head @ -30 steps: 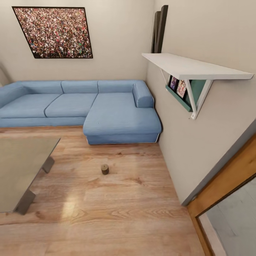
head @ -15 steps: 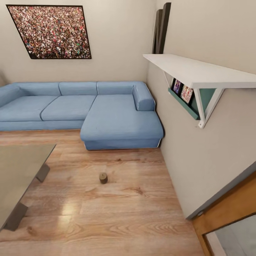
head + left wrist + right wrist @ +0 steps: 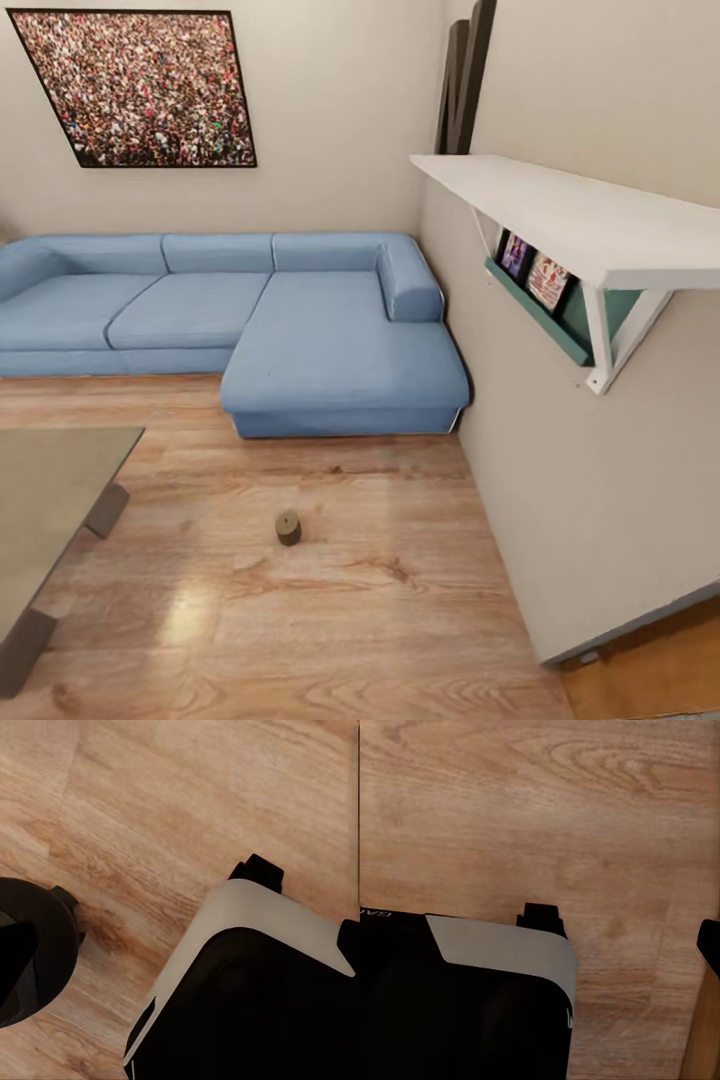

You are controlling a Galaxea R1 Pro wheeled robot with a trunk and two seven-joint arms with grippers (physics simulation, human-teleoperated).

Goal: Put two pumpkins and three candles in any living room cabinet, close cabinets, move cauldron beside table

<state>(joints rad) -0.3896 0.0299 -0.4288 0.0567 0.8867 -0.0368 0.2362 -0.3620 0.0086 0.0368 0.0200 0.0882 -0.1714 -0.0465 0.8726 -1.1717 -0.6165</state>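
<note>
A stub of brown candle (image 3: 289,527) alone on my living-room floor.

From my head camera, the small, squat cylinder stands upright on pale, strongly grained wood planks (image 3: 380,600), well apart from the soft blue fabric corner sofa (image 3: 300,330) beyond it and from the smooth, greyish table top (image 3: 50,500) on slanted dark legs at my left. A flat white shelf (image 3: 570,215) on angled white brackets juts from the plain wall at my right; under it a shallow teal rack (image 3: 560,320) holds two colourful printed covers, upright. A dark-framed speckled picture (image 3: 140,88) hangs above the sofa. My wrist cameras look down on the same planks past my rounded black-and-grey base (image 3: 255,990). Whether my left and right grippers are apart or together, I cannot tell.
</note>
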